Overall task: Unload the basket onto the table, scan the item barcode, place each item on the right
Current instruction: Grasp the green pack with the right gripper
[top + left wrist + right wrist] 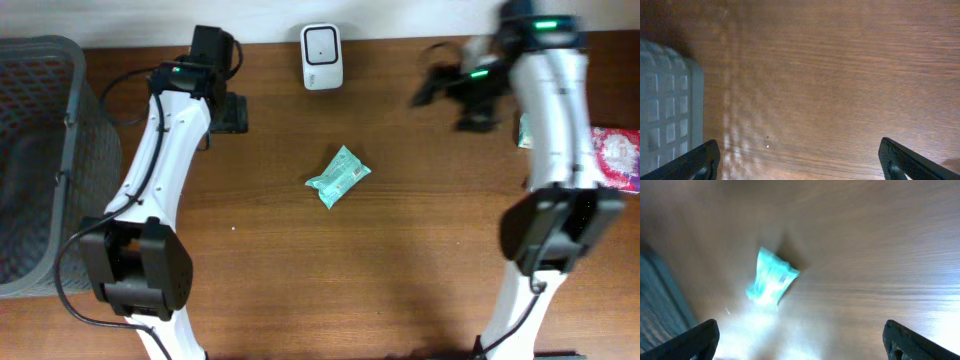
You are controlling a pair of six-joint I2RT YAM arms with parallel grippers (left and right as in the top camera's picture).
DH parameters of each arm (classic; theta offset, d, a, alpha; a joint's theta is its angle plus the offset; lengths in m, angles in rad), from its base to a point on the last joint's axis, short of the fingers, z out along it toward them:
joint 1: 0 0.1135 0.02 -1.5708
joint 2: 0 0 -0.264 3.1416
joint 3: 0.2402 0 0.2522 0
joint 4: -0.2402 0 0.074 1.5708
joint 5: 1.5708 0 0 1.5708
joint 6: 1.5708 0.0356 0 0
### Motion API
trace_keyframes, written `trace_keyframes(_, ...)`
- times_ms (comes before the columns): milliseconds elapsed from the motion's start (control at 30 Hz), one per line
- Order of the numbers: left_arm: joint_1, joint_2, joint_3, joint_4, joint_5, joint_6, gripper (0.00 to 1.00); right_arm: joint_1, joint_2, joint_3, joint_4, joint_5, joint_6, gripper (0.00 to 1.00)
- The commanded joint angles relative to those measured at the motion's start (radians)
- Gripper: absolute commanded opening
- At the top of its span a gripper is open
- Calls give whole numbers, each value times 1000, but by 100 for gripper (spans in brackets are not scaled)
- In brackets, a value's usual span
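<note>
Green packet (338, 176): lies flat in the middle of the wooden worktop (400, 280), between the two arms and well apart from both, touched by nothing. Left tool (800, 162): fingers spread wide, empty, over bare wood near the grey mesh basket (40, 150). Right tool (800, 342): fingers spread wide, empty; blurred in the overhead view. Pink packet (615, 155): at the right edge, beside the right arm. White scanner (322, 55): at the far edge, beyond the green packet.

No lettering can be read anywhere; the teal packet (338, 176), lying ahead of the right claw (802, 341) and a little to its left, shows only blurred print; the pink package (615, 157) behind that claw carries pale marks too small to read; the white scanner (322, 56) shows nothing legible
</note>
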Motion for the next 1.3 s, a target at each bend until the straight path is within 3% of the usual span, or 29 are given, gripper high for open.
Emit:
trace_keyframes(0,34,-13,-35,0,90,-42,99,204,6,-47,92,186,-20,99)
trace_keyframes(67,34,-13,-34,0,90,-42,99,293,6,-71,171,192,41,99)
trace_keyframes(133,34,-13,-34,2,90,-42,99,329,6,-180,240,203,262,99)
trace_keyframes(167,34,-13,-35,2,90,-42,99,332,6,-253,253,202,329,94)
trace_keyframes(200,34,-13,-35,2,90,-42,99,334,6,-307,267,188,352,87)
trace_keyframes(333,34,-13,-35,2,90,-42,99,363,7,-473,441,89,358,80)
trace_keyframes(367,34,-13,-34,2,90,-42,99,388,8,-521,505,123,467,69)
trace_keyframes(400,34,-13,-34,2,90,-42,99,416,18,-576,576,154,574,68)
trace_keyframes(467,34,-13,-34,2,90,-42,99,434,33,-605,658,156,576,66)
trace_keyframes(533,34,-13,-35,2,90,-42,99,441,57,-605,705,247,507,33)
trace_keyframes(667,34,-13,-35,2,90,-42,99,437,56,-427,578,320,-25,34)
trace_keyframes(733,34,-13,-35,2,90,-42,99,433,56,-309,464,499,-130,35)
trace_keyframes(767,34,-13,-35,2,90,-42,99,424,56,-275,426,513,-132,47)
trace_keyframes(800,34,-13,-35,2,90,-42,99,418,56,-272,410,468,-132,73)
trace_keyframes(833,34,-13,-35,2,90,-42,99,418,57,-276,406,401,-132,74)
trace_keyframes(933,34,-13,-35,2,90,-42,99,397,57,-278,397,386,-41,90)
trace_keyframes(1000,34,-13,-35,2,90,-42,99,311,57,-278,381,320,41,91)
trace_keyframes(1033,34,-13,-35,2,90,-42,99,234,57,-281,368,197,26,91)
trace_keyframes(1133,34,-13,-34,2,90,-42,99,123,57,-378,383,-34,-208,91)
trace_keyframes(1167,34,-13,-35,2,90,-42,99,117,57,-415,414,-43,-206,91)
trace_keyframes(1233,34,-13,-34,2,90,-42,99,117,57,-523,539,-137,-204,73)
trace_keyframes(1267,34,-13,-35,2,90,-42,99,127,57,-602,648,-197,-204,69)
